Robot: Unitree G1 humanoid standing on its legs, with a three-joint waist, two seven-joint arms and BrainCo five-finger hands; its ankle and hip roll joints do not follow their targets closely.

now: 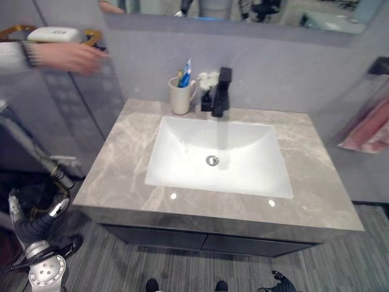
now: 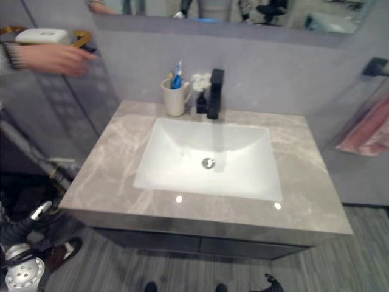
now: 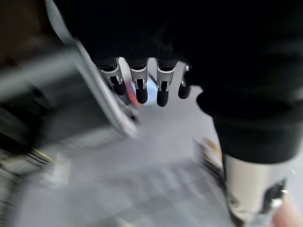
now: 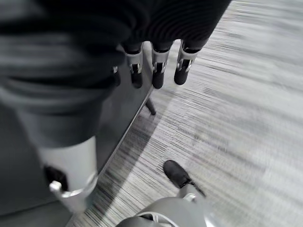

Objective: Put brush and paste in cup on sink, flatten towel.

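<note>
A cream cup (image 1: 181,96) stands at the back left of the grey marble counter (image 1: 121,164), beside the black tap (image 1: 222,91). A yellow toothbrush and a blue tube (image 1: 185,74) stick up out of the cup. A pink towel (image 1: 366,126) hangs bunched on the wall at the right, under a dark bar (image 1: 380,64). My left hand (image 1: 33,225) swings fast beside the cabinet's left end, its fingers (image 3: 141,90) relaxed and holding nothing. Near the floor by the cabinet my right hand's fingers (image 4: 158,75) hang straight, also empty.
A white basin (image 1: 243,146) is sunk into the middle of the counter. A small dark bottle (image 1: 206,101) with a white tuft stands by the tap. A person's hand (image 1: 70,58) reaches in at the upper left, near a soap dish (image 1: 55,34) on a gold shelf.
</note>
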